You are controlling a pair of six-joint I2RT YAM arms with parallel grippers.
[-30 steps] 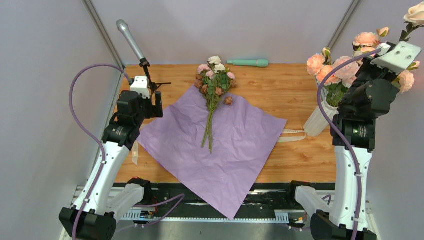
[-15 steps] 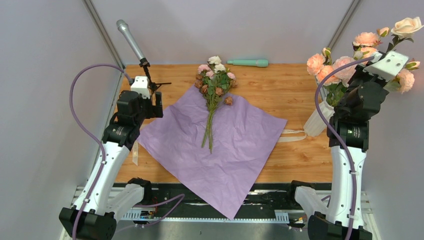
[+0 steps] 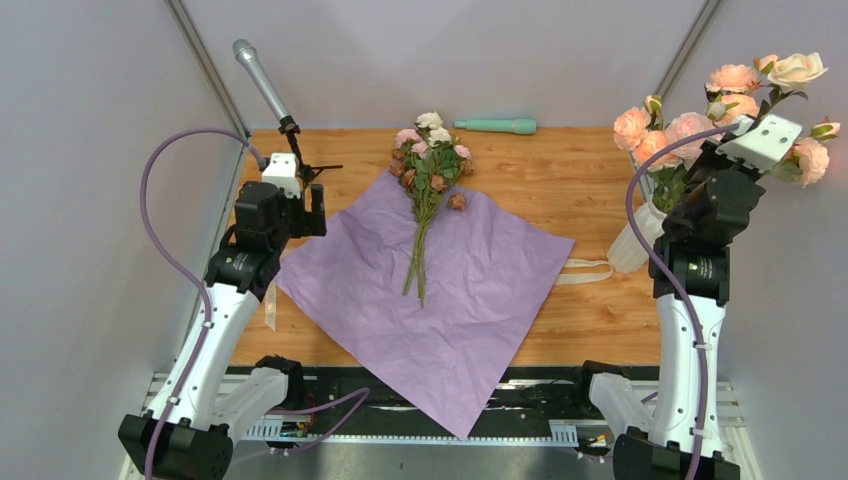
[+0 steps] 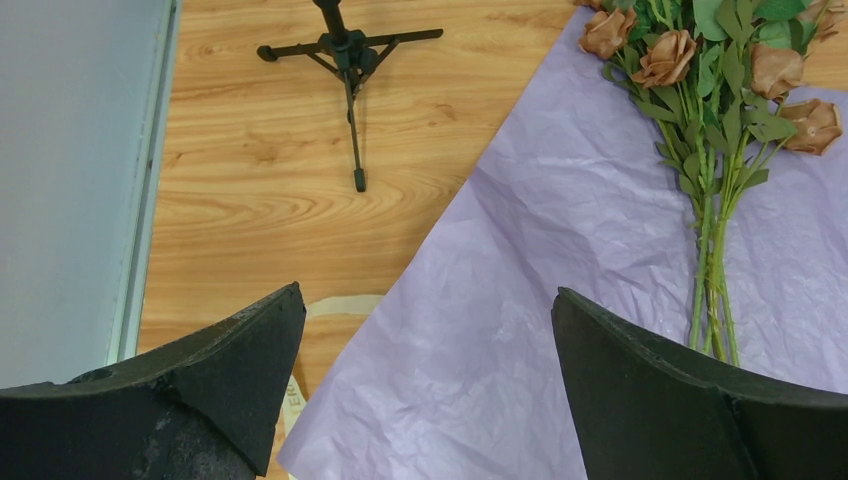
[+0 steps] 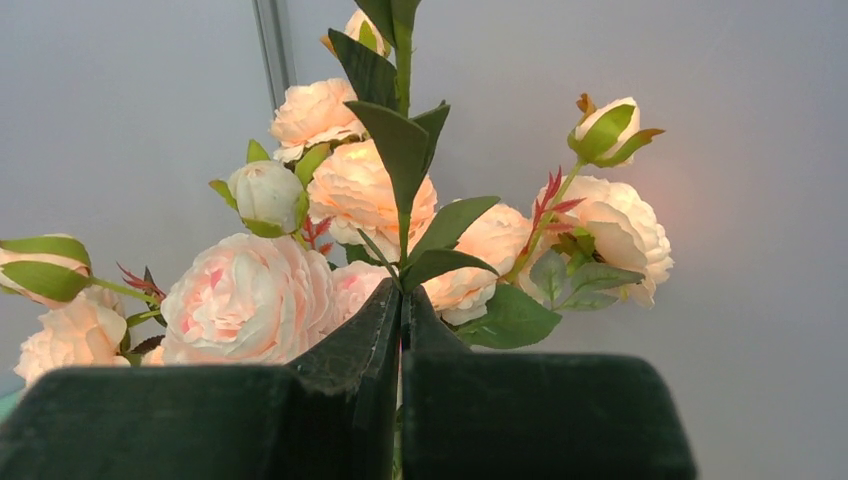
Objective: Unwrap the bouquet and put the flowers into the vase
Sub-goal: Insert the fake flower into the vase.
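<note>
The bouquet lies opened out: lilac crinkled paper (image 3: 450,300) is spread flat on the table, and the flowers (image 3: 430,160), small pink, white and brown roses on thin green stems, lie on it. The same flowers (image 4: 715,110) show in the left wrist view. My left gripper (image 4: 428,295) hangs open over the paper's left edge, holding nothing. The white ribbed vase (image 3: 633,245) stands at the right, partly behind my right arm. Above it my right gripper (image 5: 402,300) is shut on the green stem of a peach rose branch (image 5: 403,60), topped by a cream rose (image 3: 800,68).
Large peach-orange roses (image 3: 680,135) fill the vase. A microphone on a small tripod (image 3: 262,80) stands at the back left, and a mint-green cylinder (image 3: 497,126) lies at the back. Cream ribbon (image 3: 590,270) lies beside the paper's right corner, with more ribbon (image 4: 330,305) at the left.
My right arm has carried the held rose branch down and to the left, toward the other roses over the vase. The left arm, paper and flowers have not moved.
</note>
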